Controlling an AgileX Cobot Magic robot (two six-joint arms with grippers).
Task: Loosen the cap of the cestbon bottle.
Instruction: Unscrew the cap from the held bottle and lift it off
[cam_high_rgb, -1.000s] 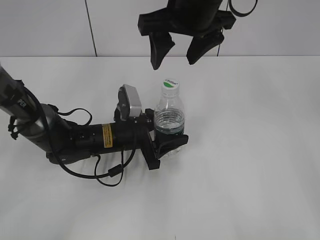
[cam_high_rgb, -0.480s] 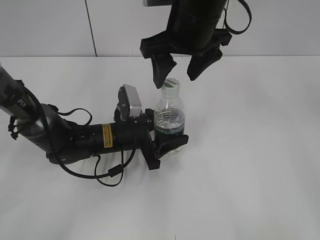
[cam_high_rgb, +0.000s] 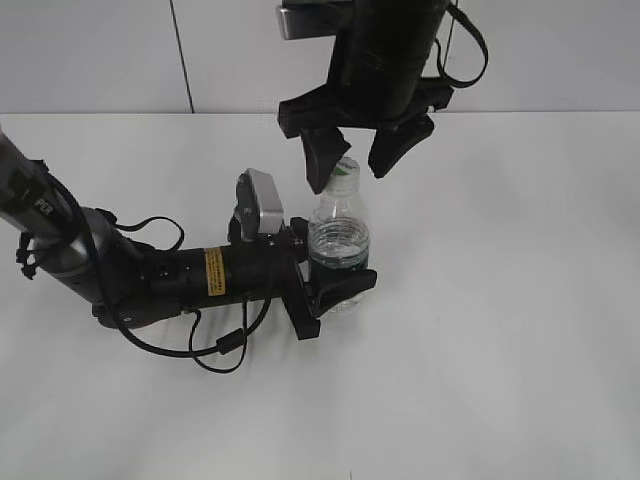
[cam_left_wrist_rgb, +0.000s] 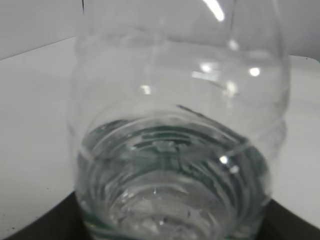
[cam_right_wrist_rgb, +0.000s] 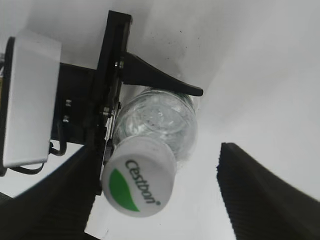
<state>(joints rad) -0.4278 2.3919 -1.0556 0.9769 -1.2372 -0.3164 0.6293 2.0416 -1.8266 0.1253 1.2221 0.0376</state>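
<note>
The cestbon bottle (cam_high_rgb: 339, 240) stands upright on the white table, clear with a dark green label; it fills the left wrist view (cam_left_wrist_rgb: 175, 150). My left gripper (cam_high_rgb: 335, 290) lies low on the table and is shut on the bottle's lower body. The white cap (cam_high_rgb: 343, 170) with a green patch shows from above in the right wrist view (cam_right_wrist_rgb: 140, 176). My right gripper (cam_high_rgb: 353, 155) hangs open over the bottle top, one finger on each side of the cap. In the right wrist view the cap sits close to the left finger with a wide gap to the right finger (cam_right_wrist_rgb: 270, 190).
The left arm (cam_high_rgb: 150, 272) with its cables lies across the table's left side. The white table (cam_high_rgb: 500, 320) spreads all around the bottle. A pale wall (cam_high_rgb: 100, 50) stands behind.
My right gripper has come down from above the bottle until its open fingers straddle the cap. The left gripper and bottle have not moved.
</note>
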